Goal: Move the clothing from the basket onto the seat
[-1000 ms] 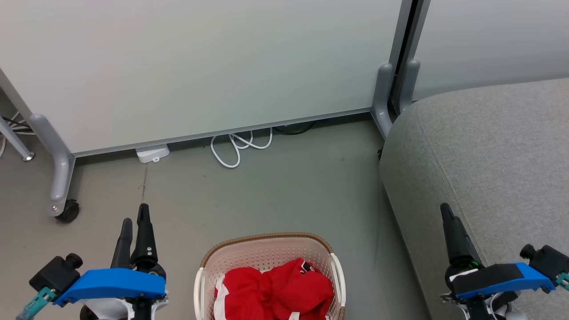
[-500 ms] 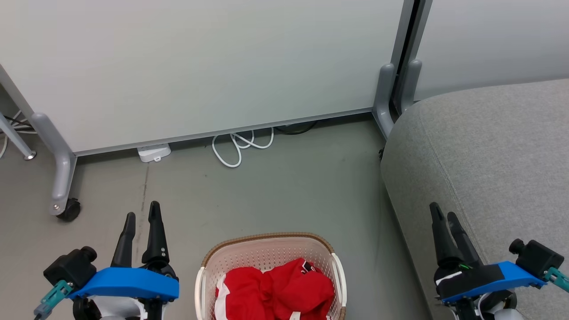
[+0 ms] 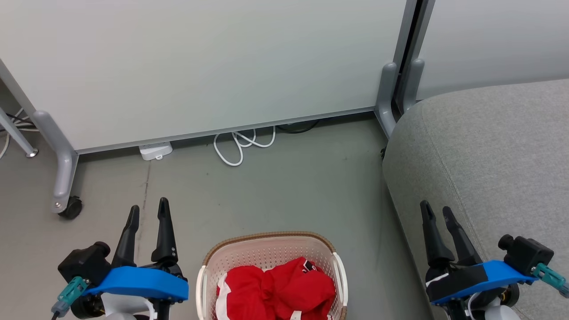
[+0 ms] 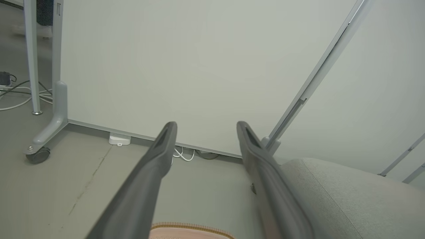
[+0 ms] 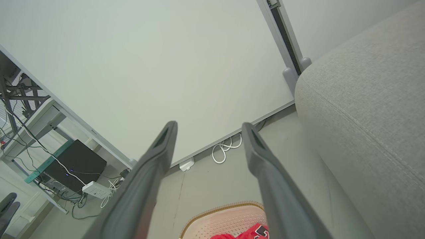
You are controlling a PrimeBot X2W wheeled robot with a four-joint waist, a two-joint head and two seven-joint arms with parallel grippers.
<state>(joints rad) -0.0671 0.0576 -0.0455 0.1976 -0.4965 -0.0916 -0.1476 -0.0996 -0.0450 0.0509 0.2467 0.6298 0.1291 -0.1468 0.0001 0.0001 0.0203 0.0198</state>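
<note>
One heap of red clothing (image 3: 275,289) in the basket (image 3: 266,234), left gripper (image 3: 149,204) with jaws apart beside it, right gripper (image 3: 435,206) with jaws apart by the grey seat (image 3: 489,146)

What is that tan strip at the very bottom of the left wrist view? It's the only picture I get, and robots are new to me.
Observer: It's the rim of the basket. The head view shows the basket with red clothing heaped inside.
Operator: Is either claw holding the clothes?
Observer: No. In the head view the left gripper and the right gripper are both open, one on each side of the basket, and they touch nothing.
Operator: Is the red cloth plain?
Observer: Not quite. The right wrist view catches a small dark-and-white mark on it.
</note>
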